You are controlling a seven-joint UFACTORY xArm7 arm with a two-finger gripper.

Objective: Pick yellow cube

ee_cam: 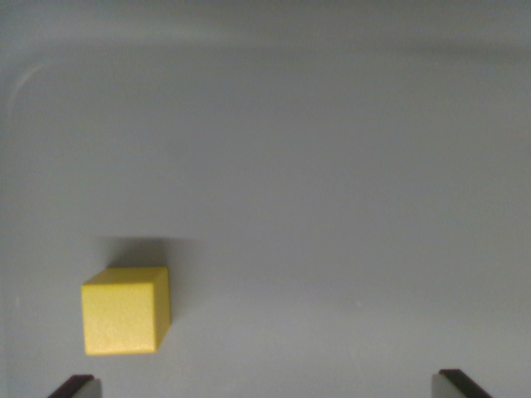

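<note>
Grey tray floor (332,207), yellow cube (124,311) resting

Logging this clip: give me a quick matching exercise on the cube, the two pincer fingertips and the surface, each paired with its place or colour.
Things:
1. cube
2. fingertip
3. fingertip
4. surface

Descriptions:
A. grey, fills the view
B. yellow, lower left
C. dark, bottom right corner
D. dark, bottom edge just below the cube

Pairs: 1-B, 2-D, 3-C, 4-A
</note>
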